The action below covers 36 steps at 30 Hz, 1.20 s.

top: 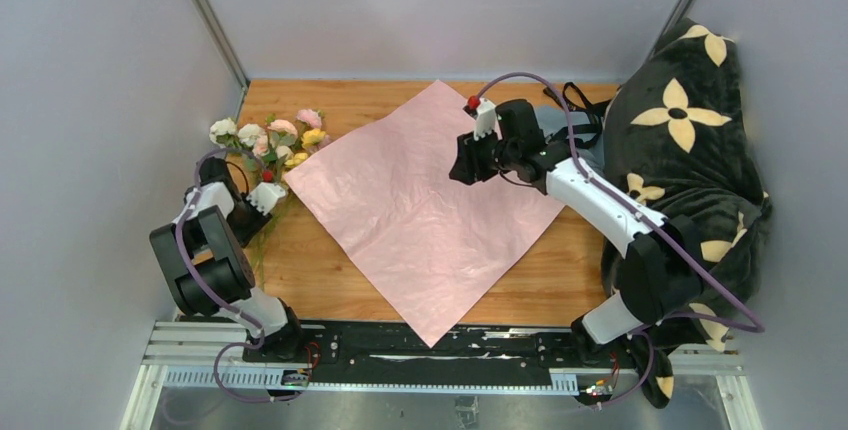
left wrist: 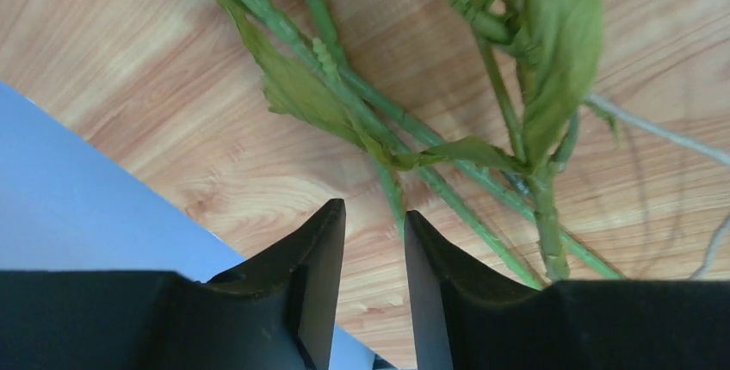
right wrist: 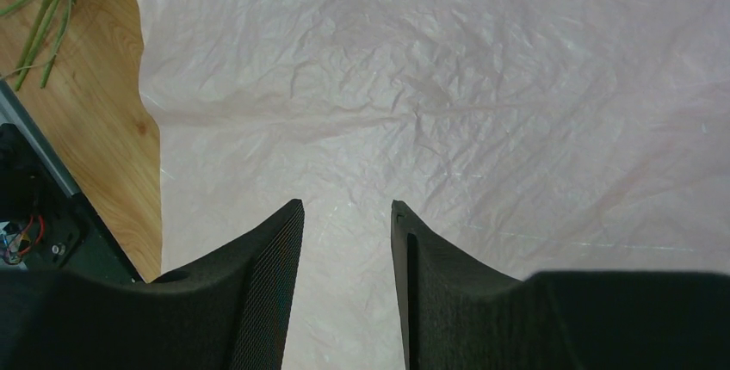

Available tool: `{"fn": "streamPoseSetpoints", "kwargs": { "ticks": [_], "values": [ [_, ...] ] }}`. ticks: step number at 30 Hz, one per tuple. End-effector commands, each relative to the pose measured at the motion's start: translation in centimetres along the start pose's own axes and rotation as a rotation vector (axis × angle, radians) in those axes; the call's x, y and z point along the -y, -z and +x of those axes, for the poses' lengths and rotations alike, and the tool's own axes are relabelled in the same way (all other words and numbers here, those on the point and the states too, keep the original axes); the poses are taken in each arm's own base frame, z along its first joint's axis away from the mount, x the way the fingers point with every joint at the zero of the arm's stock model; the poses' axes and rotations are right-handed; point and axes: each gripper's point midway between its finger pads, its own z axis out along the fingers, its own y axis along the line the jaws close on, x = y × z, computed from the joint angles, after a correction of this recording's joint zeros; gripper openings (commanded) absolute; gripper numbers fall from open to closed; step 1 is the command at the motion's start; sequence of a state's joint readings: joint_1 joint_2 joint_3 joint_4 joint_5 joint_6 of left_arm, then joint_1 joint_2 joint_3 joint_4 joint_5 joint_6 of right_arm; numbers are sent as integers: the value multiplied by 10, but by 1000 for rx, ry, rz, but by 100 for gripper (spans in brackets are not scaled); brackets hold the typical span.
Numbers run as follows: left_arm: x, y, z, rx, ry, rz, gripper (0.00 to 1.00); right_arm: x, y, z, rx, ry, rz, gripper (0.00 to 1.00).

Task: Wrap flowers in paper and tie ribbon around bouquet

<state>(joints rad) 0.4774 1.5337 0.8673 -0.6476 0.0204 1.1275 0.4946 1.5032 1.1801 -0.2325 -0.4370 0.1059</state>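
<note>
Up close in the left wrist view: left fingers (left wrist: 314,284), black, parted by a narrow gap, nothing between them, tips low over the wood of the bench (left wrist: 129,60). Just past the tips, green stems and leaves of the flowers (left wrist: 379,103), crossing one another on the wood; one thin stem in line with the gap, not pinched. Grey-blue wall at lower left of that view.

Likewise close in the right wrist view: right fingers (right wrist: 267,284), spread apart, empty, poised above the paper (right wrist: 473,86), pale pink face up and finely creased. Not touching the sheet, well above it.

From above: paper (top: 420,210) spread flat as a diamond across the middle of the bench (top: 560,280), near corner reaching over the front edge onto the black rail (top: 400,355). Flowers (top: 283,135) off the sheet, at the far left of the bench, pink, white and yellow blooms just beside the paper's left corner, stems trailing toward the left arm. Ribbon (top: 597,105), black, looped at the far right behind the right arm, partly hidden. Dark cushion (top: 690,150) with cream flower shapes against the right wall.
</note>
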Motion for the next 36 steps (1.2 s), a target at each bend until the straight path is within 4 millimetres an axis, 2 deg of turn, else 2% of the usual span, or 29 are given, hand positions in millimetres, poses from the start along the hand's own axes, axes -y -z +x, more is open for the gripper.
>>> {"fn": "streamPoseSetpoints", "kwargs": {
  "ticks": [1, 6, 9, 12, 13, 14, 16, 20, 26, 30, 33, 36],
  "values": [
    [-5, -9, 4, 39, -7, -3, 39, -20, -8, -15, 15, 11, -27, 46],
    [13, -11, 1, 64, 16, 98, 42, -29, -20, -20, 2, 34, -10, 46],
    [6, 13, -19, 155, 111, 79, 42, -33, -27, -19, -32, 54, -7, 45],
    [-16, 46, -43, 262, 281, 1, 42, -38, -31, -21, -49, 72, -9, 45],
    [-18, 53, -51, 303, 327, 0, 43, -39, -32, -22, -55, 73, -10, 45],
    [-2, 60, -69, 398, 399, 66, 42, -42, -34, -25, -71, 75, -14, 45],
    [10, 58, -72, 394, 406, 91, 37, -43, -36, -28, -81, 78, -11, 45],
    [34, 46, -71, 333, 302, 118, 42, -47, -41, -33, -77, 84, -9, 45],
    [25, 19, -60, 229, 307, 91, 45, -54, -52, -32, -104, 98, -6, 45],
    [30, 8, -51, 187, 294, 97, 44, -56, -55, -32, -110, 114, 1, 45],
    [36, 5, -48, 184, 288, 107, 41, -55, -57, -32, -113, 116, 3, 45],
    [37, 3, -46, 178, 286, 108, 33, -56, -59, -32, -116, 118, -2, 45]
  ]
}}
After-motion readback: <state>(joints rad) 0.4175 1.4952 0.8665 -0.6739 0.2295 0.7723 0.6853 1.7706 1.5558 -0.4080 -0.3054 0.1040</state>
